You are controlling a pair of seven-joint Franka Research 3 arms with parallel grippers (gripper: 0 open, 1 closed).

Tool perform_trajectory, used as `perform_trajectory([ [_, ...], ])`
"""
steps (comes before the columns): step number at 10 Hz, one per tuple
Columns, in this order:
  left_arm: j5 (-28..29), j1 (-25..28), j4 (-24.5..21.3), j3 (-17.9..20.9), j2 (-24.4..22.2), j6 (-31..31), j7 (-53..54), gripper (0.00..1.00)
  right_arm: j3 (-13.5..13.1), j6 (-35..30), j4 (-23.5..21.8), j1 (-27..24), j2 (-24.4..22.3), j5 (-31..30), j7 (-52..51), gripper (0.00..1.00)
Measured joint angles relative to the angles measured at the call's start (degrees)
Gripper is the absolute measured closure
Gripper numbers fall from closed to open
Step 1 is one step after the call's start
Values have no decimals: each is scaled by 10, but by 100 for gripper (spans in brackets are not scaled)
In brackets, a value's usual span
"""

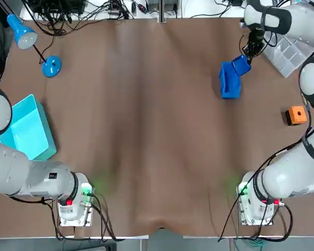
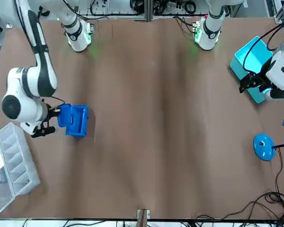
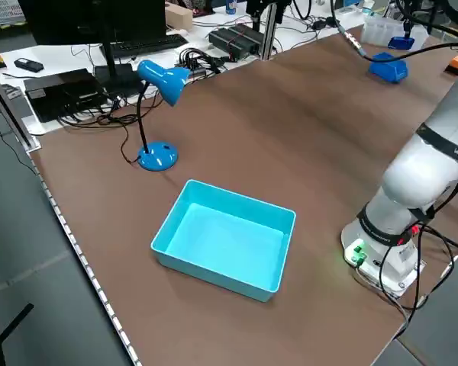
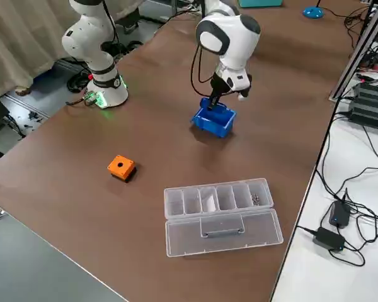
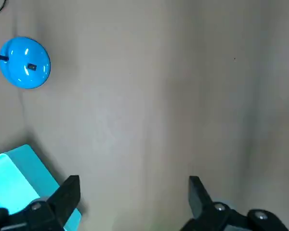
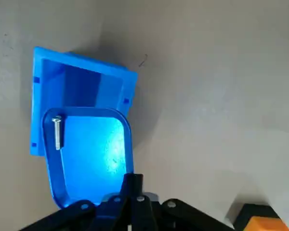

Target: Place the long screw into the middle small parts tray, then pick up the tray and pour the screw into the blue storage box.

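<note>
The near rim of the small blue tray disappears behind the right gripper. The orange block and turquoise box are cut by picture edges. The right arm covers part of the clear organizer.

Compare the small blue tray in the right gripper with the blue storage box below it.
The tray is held up by the right gripper; the storage box rests on the table. The tray is shallow with rounded corners; the storage box is deeper and square-cornered. The tray carries the screw; the storage box looks empty. Both are blue.
</note>
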Motion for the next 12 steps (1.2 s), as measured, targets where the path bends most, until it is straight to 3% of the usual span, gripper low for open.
perform_trajectory([
  [7, 0, 0, 0, -1, 0, -1, 0, 1, 0, 0, 5, 29, 0, -95, 63, 99],
  [12, 0, 0, 0, -1, 1, -1, 0, 1, -1, -2, 2, 52, 7, -119, 97, 99],
])
